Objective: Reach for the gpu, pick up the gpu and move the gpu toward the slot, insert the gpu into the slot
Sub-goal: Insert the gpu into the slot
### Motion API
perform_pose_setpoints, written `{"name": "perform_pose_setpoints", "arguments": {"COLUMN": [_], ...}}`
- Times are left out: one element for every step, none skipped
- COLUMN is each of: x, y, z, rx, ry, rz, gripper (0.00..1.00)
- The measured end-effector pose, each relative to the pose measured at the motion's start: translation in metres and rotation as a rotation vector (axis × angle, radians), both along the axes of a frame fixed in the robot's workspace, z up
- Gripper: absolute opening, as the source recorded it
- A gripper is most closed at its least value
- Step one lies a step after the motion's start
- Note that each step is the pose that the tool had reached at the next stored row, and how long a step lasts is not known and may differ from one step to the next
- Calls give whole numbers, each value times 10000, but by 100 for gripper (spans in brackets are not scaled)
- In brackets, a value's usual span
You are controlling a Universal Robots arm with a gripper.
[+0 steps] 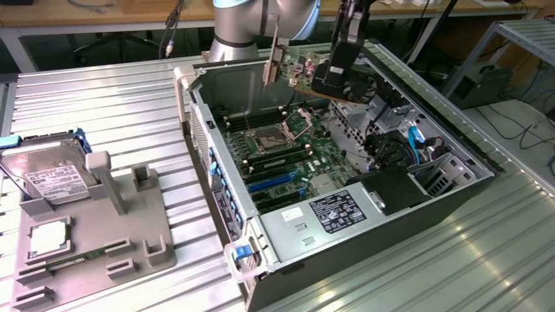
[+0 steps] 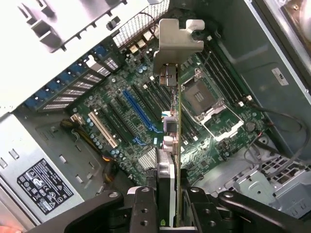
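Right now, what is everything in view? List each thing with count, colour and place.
gpu: one, green card with silvery bracket, held above the open case
computer case: one, dark, lying open on the table
motherboard: one, green, inside the case
power supply: one, silvery with a black label, inside the case
holder: one, grey, on the table at the exterior view's left
hard drive: one, silvery with a white label, standing in the holder
memory stick: one, green, lying in the holder
table: one, silvery, ribbed
arm: one, grey, behind the case
tool: one, black, closed on the gpu
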State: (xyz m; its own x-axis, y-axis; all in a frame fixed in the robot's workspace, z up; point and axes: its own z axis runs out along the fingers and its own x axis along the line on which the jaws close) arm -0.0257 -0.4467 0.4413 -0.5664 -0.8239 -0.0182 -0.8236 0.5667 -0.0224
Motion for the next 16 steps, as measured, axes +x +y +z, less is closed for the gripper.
{"name": "perform_pose_setpoints", "arguments": {"x": [0, 0, 0, 0, 0, 0, 0, 0, 0, 0, 0, 0, 0, 0, 0, 0], "y": [0, 0, 0, 0, 0, 0, 0, 0, 0, 0, 0, 0, 0, 0, 0, 0], "z": [0, 0, 0, -1, -1, -2, -2, -2, -2, -3, -3, -3, -4, -4, -4, -4], "rx": [-1, 0, -1, 0, -1, -1, -1, 0, -1, -1, 0, 0, 0, 0, 0, 0], "ry": [1, 0, 0, 0, 0, 0, 0, 0, 0, 0, 0, 0, 0, 0, 0, 0], "rz": [181, 361, 542, 716, 1017, 1256, 1464, 1721, 1883, 2071, 2259, 2519, 2685, 2848, 3032, 3209], "gripper": [27, 27, 27, 27, 27, 27, 27, 27, 27, 27, 27, 27, 27, 27, 27, 27]}}
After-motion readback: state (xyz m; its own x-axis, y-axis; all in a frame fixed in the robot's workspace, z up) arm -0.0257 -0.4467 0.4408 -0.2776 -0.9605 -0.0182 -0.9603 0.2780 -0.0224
